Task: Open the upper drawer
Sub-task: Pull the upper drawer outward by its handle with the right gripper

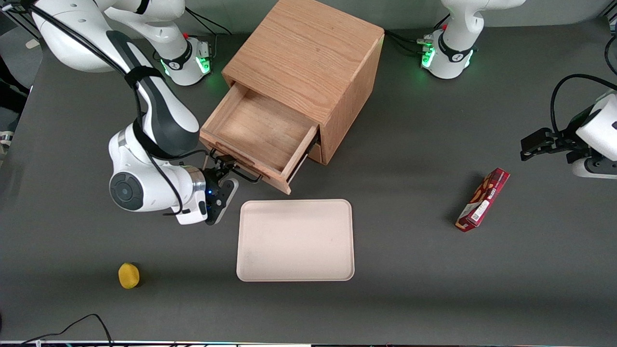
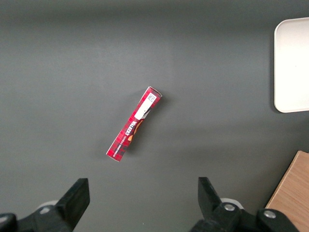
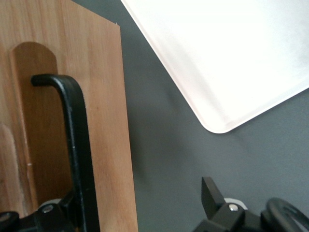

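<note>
The upper drawer [image 1: 262, 137] of the oak cabinet [image 1: 308, 62] stands pulled well out, its plain wooden interior open to view from above. The cabinet sits on the dark grey tabletop [image 1: 409, 270], turned at an angle, with the drawer's front facing the working arm's end and the front camera. The end effector [image 1: 226, 169] is at the drawer's front, right at the thin black bar handle [image 3: 72, 140]. In the right wrist view its fingers are spread apart: one finger [image 3: 63, 212] lies against the handle, the other [image 3: 212, 195] stands clear over bare tabletop, so the handle is not clamped between them.

A pale, empty tray [image 1: 295, 240] lies flat on the tabletop just nearer the front camera than the drawer. A small yellow fruit [image 1: 128, 275] rests nearer the camera still, toward the working arm's end. A red snack box [image 1: 483, 199] lies flat toward the parked arm's end, well apart from the tray.
</note>
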Robot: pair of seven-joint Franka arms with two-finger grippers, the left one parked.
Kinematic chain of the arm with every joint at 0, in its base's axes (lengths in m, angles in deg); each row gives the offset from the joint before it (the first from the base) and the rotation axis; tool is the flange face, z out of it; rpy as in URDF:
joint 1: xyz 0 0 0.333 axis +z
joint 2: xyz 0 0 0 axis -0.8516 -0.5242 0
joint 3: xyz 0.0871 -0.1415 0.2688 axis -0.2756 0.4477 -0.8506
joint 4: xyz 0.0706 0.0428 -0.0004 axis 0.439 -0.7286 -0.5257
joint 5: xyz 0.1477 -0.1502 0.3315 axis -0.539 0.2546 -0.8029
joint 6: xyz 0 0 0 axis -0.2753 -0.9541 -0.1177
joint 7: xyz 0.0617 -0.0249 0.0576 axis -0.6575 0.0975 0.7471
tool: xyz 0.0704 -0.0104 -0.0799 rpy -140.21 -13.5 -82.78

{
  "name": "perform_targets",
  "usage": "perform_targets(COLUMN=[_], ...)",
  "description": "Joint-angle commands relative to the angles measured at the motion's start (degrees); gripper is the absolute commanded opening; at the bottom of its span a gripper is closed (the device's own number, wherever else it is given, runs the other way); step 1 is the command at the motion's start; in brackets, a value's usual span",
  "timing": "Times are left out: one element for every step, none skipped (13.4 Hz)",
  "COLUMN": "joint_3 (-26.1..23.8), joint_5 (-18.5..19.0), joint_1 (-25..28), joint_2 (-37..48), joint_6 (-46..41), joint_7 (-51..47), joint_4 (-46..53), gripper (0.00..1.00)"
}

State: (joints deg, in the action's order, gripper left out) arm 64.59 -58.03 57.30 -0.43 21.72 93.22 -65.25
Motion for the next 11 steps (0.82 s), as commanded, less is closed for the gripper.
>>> perform_targets(joint_3=[0.51, 0.95, 1.12, 1.21, 1.21, 1.21, 1.21, 1.21, 1.21, 1.21, 1.21], joint_5=[1.39, 1.83, 2.18, 2.18, 2.27, 2.53, 3.4, 3.76, 3.85, 3.85, 3.85], joint_1=[0.37, 0.46, 0.46, 0.46, 0.46, 0.46, 0.46, 0.46, 0.46, 0.46, 0.46], joint_2=[-2.3, -2.83, -3.44, -4.05, -4.93, -5.72, -6.25, -6.52, -6.87, -6.96, -6.96], joint_6=[-1.77, -1.85, -2.03, -3.34, -4.74, -5.71, -6.59, -6.86, -6.86, -7.04, -7.39], joint_7=[1.87, 1.87, 1.87, 1.87, 1.87, 1.87, 1.96, 2.39, 2.75, 2.92, 3.01], joint_4=[3.74, 4.7, 5.49, 6.46, 8.29, 10.14, 11.11, 11.65, 12.0, 12.44, 12.79], gripper=[1.0, 1.0, 1.0, 1.0, 1.0, 1.0, 1.0, 1.0, 1.0, 1.0, 1.0])
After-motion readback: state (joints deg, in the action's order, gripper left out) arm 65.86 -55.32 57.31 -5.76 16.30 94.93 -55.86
